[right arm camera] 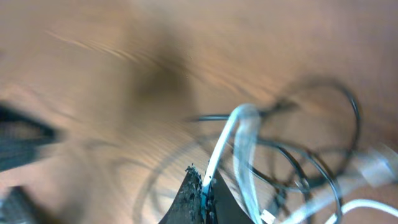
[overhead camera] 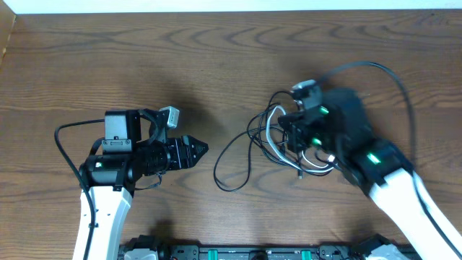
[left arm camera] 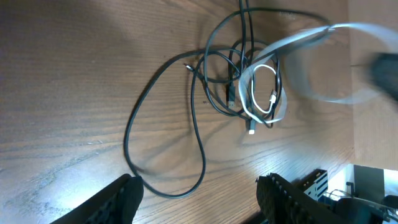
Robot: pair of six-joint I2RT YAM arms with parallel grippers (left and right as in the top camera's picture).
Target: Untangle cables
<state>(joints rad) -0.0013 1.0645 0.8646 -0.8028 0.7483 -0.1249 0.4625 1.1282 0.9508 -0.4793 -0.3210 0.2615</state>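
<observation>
White cable (right arm camera: 222, 142) clamped in right tool (right arm camera: 202, 182), clear only from its wrist, left tool (left arm camera: 199, 185) apart

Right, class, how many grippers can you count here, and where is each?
2. The left gripper sits open, left of the cable tangle. The right gripper is over the tangle, shut on the white cable. None seems hidden.

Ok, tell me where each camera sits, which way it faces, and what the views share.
Overhead: fixed above the table, looking straight down; both arms show, left hand and right hand.
Left wrist: on the left arm, facing the cables on the wood; its open fingers frame the bottom.
Right wrist: close over the tangle, blurred; its shut fingers pinch the white cable.
Shared: all three show the cables.
</observation>
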